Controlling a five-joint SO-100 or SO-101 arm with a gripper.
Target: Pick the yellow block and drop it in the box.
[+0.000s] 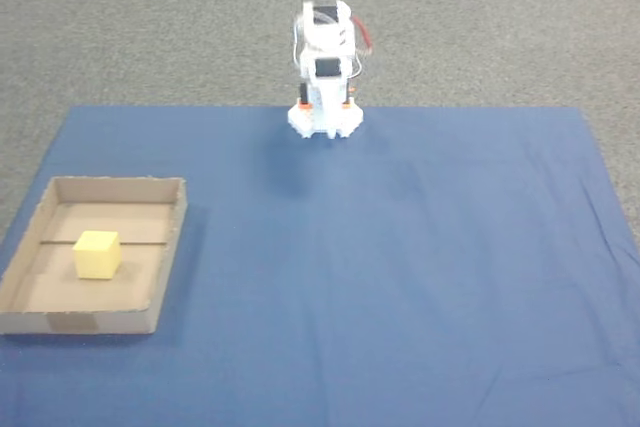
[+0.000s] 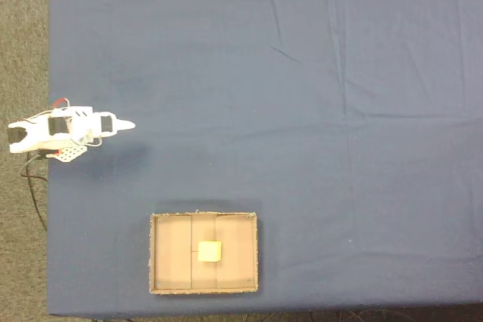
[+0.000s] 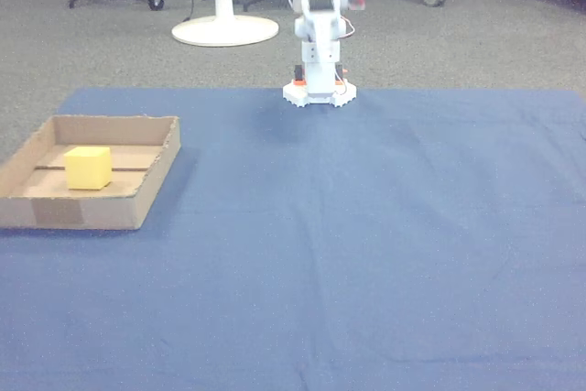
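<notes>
Sitting inside the shallow brown cardboard box [image 1: 170, 237], the small pale-yellow cube block [image 1: 97, 254] rested flat on the box floor, roughly at its middle and touching the seam line there; both fixed views agreed on this, and the other view [image 3: 88, 168] showed it well below the box rim. The white arm was folded up over its base at the edge of the blue cloth, well apart from the box. Its claw [image 2: 127, 125] came to a narrow point in the top-down fixed view and carried nothing; whether its fingers were fully together I could not tell. From the box, the claw lay off to one side across bare cloth. By my judgement, the task looked already complete.
</notes>
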